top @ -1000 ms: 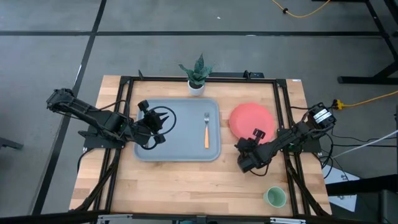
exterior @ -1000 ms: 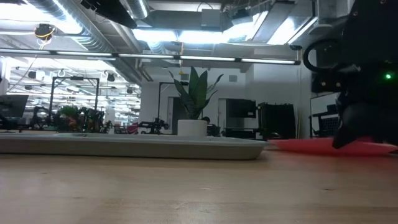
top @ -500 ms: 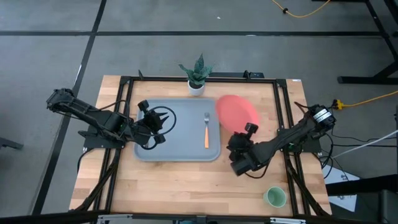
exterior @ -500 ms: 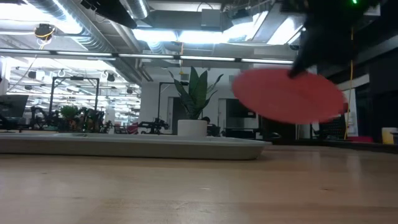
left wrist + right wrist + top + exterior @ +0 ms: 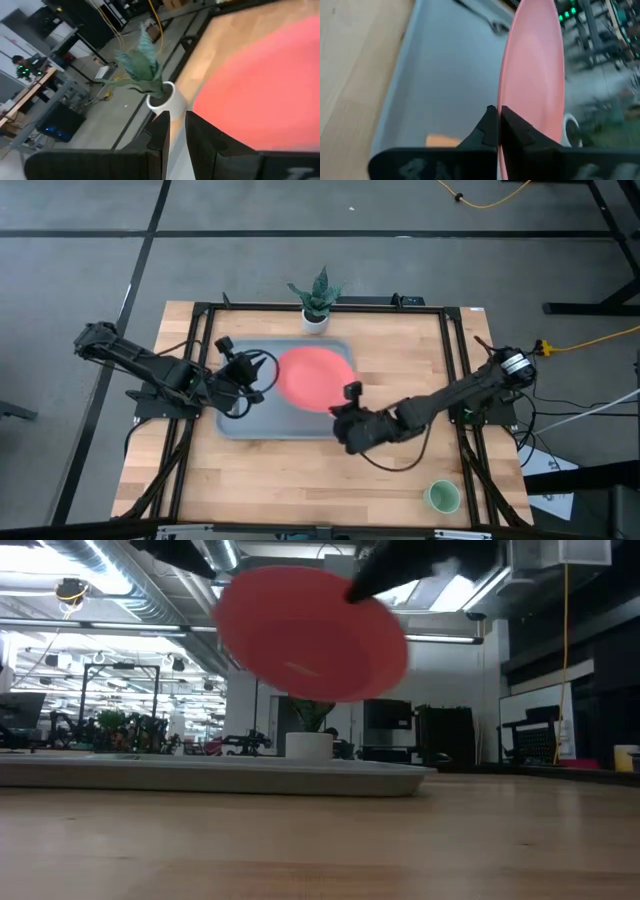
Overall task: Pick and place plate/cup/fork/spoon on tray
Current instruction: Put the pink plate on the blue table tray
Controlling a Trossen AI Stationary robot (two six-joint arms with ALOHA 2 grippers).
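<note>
The right gripper (image 5: 347, 402) pinches the rim of the coral-red plate (image 5: 315, 377) between its closed fingers (image 5: 490, 131), holding the dish in the air over the right half of the light blue-grey tray (image 5: 240, 423). In the low view the plate (image 5: 310, 635) hangs tilted, well above the tray's rim (image 5: 215, 776), with the dark arm reaching in from the upper right. The right wrist view shows the plate (image 5: 532, 75) edge-on, the tray's floor (image 5: 445, 75) below it, and an orange scrap of the fork's handle (image 5: 442, 141) lying on the tray just beside the fingers. From above, the plate hides the fork.

The right arm stretches across the wooden table (image 5: 300, 480) from the right edge to the tray's near right corner. The left gripper (image 5: 252, 376) rests over the left part of the tray, its fingers (image 5: 161, 131) set narrowly apart and holding nothing; through its camera the plate (image 5: 260, 100) fills the right side.

The pale mint-green cup (image 5: 441, 497) stands alone at the table's near right corner, well apart from the tray. A white pot with a green plant (image 5: 316, 298) stands at the far edge of the table, just beyond the tray.
</note>
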